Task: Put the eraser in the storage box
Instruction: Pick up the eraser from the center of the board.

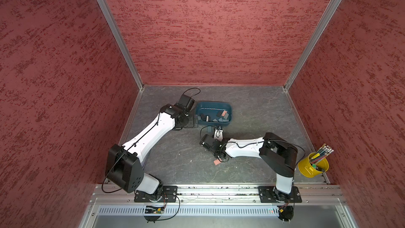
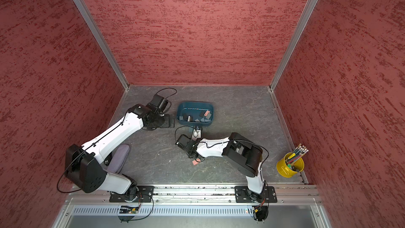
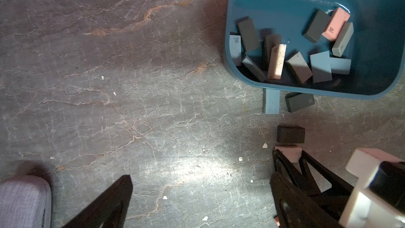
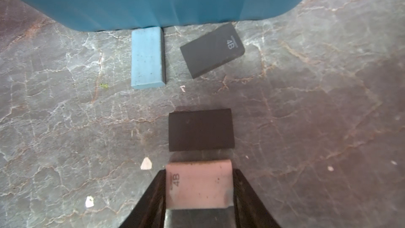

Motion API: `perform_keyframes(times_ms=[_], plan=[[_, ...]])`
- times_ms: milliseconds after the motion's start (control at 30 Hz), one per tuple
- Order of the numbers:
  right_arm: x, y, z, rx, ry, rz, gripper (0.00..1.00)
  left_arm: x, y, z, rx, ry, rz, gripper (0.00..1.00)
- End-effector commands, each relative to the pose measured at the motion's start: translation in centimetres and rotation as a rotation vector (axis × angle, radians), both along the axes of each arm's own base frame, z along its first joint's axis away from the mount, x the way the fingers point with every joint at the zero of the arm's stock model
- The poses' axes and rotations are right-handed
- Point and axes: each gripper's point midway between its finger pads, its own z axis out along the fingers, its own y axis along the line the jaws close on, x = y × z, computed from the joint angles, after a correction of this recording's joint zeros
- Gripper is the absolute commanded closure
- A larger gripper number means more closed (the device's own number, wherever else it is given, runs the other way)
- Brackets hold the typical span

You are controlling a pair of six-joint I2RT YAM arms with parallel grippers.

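Starting on your left: the left arm reaches diagonally from the front edge of the table (image 1: 252, 110) toward the back. The left gripper (image 2: 168, 121) sits just beside the left wall of the storage box (image 1: 210, 107), jaws spread wide with nothing in them. The box is near the back edge, with loose erasers inside. Just in front of its near wall, your right gripper (image 4: 199, 172) has the pink eraser (image 4: 198, 187) clamped by its short ends, so the long axis runs parallel to that wall. It's a scuffed pink block with "4B" printed at one end. Can't tell if it's off the table. The right arm folds in from the right, forearm pointing left and wrist bent toward the box.
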Motion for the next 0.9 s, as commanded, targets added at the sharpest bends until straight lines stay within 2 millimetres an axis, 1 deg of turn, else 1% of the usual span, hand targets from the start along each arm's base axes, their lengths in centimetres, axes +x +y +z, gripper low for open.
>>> perform_keyframes(times_ms=[0, 333, 433, 600, 867], plan=[[-2.2, -0.8, -3.7, -0.038, 0.127, 0.032, 0.56, -0.1, 0.0, 0.4, -0.018, -0.019, -0.008, 0.00], [-1.1, -0.7, 0.2, -0.028, 0.045, 0.035, 0.56, -0.1, -0.1, 0.4, -0.025, -0.019, -0.006, 0.00], [-1.0, -0.8, 0.6, -0.032, 0.034, 0.032, 0.56, -0.1, 0.0, 0.4, -0.026, -0.020, -0.005, 0.00], [-1.1, -1.0, 0.6, -0.032, 0.034, 0.027, 0.56, -0.1, 0.0, 0.4, -0.024, -0.020, -0.005, 0.00], [-0.6, -1.3, 2.5, -0.027, -0.011, 0.019, 0.57, 0.0, -0.1, 0.4, -0.027, -0.021, -0.003, 0.00]])
